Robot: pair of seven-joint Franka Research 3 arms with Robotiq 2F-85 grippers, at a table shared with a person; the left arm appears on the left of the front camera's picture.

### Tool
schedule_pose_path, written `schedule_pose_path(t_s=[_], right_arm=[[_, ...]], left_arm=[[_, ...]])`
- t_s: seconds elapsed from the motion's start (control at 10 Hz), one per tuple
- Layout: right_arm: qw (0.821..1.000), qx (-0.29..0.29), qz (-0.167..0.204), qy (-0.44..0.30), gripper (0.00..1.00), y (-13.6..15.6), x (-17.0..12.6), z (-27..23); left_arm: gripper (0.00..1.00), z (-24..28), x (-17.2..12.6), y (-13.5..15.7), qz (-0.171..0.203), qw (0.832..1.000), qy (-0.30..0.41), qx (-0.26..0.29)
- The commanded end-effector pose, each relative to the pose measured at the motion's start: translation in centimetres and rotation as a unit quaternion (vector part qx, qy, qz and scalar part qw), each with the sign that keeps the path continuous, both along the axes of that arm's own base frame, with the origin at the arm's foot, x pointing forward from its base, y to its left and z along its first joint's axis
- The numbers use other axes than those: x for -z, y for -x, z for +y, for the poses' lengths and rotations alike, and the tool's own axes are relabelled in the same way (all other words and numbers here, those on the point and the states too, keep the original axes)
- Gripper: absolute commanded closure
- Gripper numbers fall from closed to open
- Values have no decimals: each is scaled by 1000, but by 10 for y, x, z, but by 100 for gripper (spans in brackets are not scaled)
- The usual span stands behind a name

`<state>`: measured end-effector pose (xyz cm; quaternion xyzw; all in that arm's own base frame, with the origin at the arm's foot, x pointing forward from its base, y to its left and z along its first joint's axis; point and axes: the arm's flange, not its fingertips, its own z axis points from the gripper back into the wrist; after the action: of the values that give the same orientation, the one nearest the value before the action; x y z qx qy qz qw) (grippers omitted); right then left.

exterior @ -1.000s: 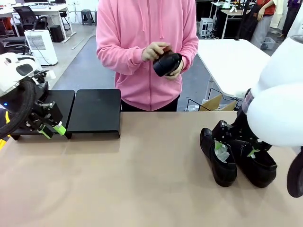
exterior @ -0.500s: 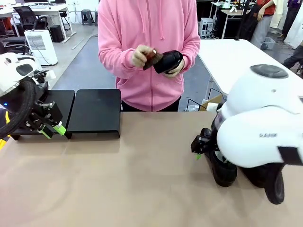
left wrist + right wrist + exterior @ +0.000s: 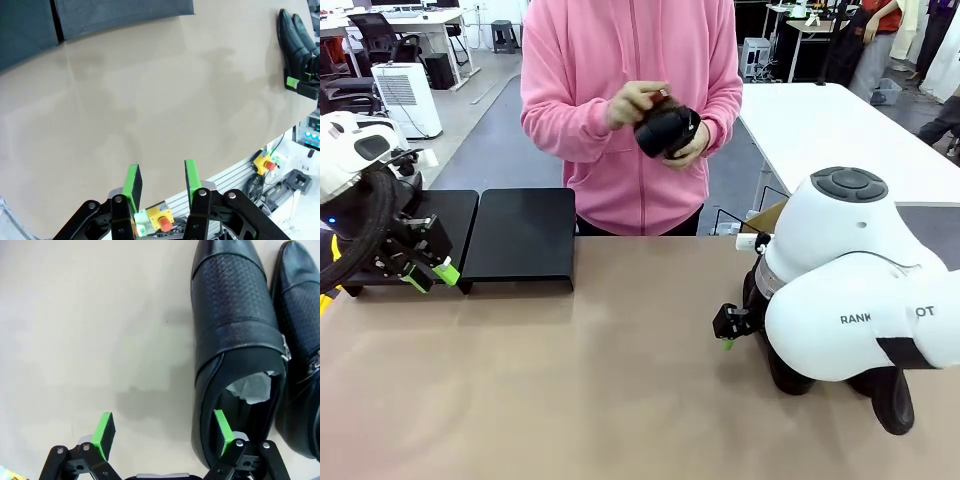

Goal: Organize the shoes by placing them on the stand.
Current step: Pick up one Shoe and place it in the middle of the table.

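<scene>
Two shoes (image 3: 235, 340) on the bench (image 3: 75, 315) — right hand (image 3: 163, 435), spread wide, has swung down over the nearer one's side, ready to grip; left hand (image 3: 161, 180) half-open, empty.

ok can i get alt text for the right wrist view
Seen from above, the open right claw hangs over the tan table, one green pad above the heel end of a black perforated dress shoe stuffed with white paper, the other above bare table. A second black shoe lies alongside it at the picture's right edge.
</scene>
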<state>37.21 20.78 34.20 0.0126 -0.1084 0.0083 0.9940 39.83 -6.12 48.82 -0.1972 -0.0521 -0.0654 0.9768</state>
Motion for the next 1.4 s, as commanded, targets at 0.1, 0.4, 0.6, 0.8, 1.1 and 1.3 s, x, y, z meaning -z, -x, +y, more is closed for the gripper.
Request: schedule_pose_path(t_s=[0.1, 0.4, 0.6, 0.8, 1.1, 1.3], right_arm=[[999, 11, -35, 24, 0, 14, 9, -7], [999, 18, -37, 24, 0, 6, 10, -9], [999, 27, -35, 25, 0, 1, 11, -8], [998, 25, -37, 34, 38, -1, 8, -9], [998, 28, -36, 36, 97, -3, 7, -13], [998, 27, -35, 37, 100, -4, 7, -14]], left_arm=[[52, 1, 0, -3, -5, 1000, -1, 1], [52, 1, 0, -3, -5, 1000, -1, 1], [52, 1, 0, -3, -5, 1000, -1, 1], [52, 1, 0, -3, -5, 1000, -1, 1], [52, 1, 0, -3, -5, 1000, -1, 1], [52, 1, 0, -3, -5, 1000, -1, 1]])
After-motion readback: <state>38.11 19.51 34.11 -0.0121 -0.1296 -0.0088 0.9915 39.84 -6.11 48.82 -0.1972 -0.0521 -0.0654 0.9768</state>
